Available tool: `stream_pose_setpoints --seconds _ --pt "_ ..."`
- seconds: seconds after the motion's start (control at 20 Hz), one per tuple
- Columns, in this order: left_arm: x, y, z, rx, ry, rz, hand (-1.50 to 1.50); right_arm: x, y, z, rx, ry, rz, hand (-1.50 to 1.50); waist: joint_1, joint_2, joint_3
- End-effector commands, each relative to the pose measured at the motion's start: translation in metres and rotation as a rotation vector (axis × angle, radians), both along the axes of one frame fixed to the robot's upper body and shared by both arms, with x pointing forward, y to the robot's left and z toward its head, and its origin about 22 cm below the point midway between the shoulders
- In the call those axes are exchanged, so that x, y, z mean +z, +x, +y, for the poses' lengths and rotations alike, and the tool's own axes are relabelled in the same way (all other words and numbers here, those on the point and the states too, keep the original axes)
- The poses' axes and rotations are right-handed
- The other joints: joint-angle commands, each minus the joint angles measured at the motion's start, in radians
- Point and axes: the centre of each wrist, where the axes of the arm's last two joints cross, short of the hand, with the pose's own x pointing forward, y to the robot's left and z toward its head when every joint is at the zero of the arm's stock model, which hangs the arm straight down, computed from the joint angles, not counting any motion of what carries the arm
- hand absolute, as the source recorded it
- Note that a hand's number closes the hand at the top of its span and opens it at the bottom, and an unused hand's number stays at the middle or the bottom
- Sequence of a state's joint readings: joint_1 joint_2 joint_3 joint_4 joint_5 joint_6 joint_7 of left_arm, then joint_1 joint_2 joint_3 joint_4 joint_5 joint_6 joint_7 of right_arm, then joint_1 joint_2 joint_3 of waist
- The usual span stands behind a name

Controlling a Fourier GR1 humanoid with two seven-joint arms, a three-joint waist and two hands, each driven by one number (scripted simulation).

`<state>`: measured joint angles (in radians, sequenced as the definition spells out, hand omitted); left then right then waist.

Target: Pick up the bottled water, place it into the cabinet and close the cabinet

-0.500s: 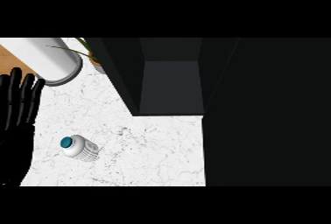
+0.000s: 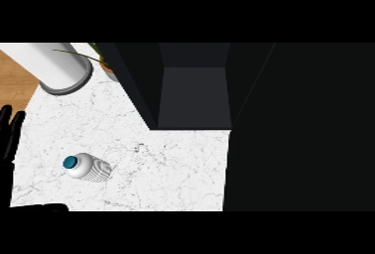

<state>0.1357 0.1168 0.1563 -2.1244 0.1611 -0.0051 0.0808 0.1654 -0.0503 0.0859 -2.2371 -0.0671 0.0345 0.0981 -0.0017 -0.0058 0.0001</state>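
Dark cabinet fills the far centre and right, its compartment open. White marble tabletop covers left to centre. White cylinder with a grey rim sits far left, plant just beside it. Bottled water stands on the tabletop near left, blue cap up, well apart from the cabinet. Left robot hand rests at the left edge, released, fingers straight, holding nothing. Right robot hand is out of view.

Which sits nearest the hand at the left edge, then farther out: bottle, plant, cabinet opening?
1. Bottle: lower left counter, just right of the left hand.
2. Plant: top, beside the cabinet's wall.
3. Cabinet opening: centre top, farthest.
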Motion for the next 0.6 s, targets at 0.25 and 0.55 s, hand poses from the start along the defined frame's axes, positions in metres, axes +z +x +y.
stream_pose_setpoints --seconds 0.25,0.55 --pt "0.006 -0.047 -0.004 0.031 -0.084 0.121 -1.50 0.026 -0.063 0.003 0.063 0.046 0.119 -1.50 0.000 0.002 0.000" --pt "0.013 -0.067 -0.012 0.072 -0.048 0.172 -1.50 0.025 -0.084 0.009 0.052 0.053 0.141 -1.50 -0.001 0.002 0.000"
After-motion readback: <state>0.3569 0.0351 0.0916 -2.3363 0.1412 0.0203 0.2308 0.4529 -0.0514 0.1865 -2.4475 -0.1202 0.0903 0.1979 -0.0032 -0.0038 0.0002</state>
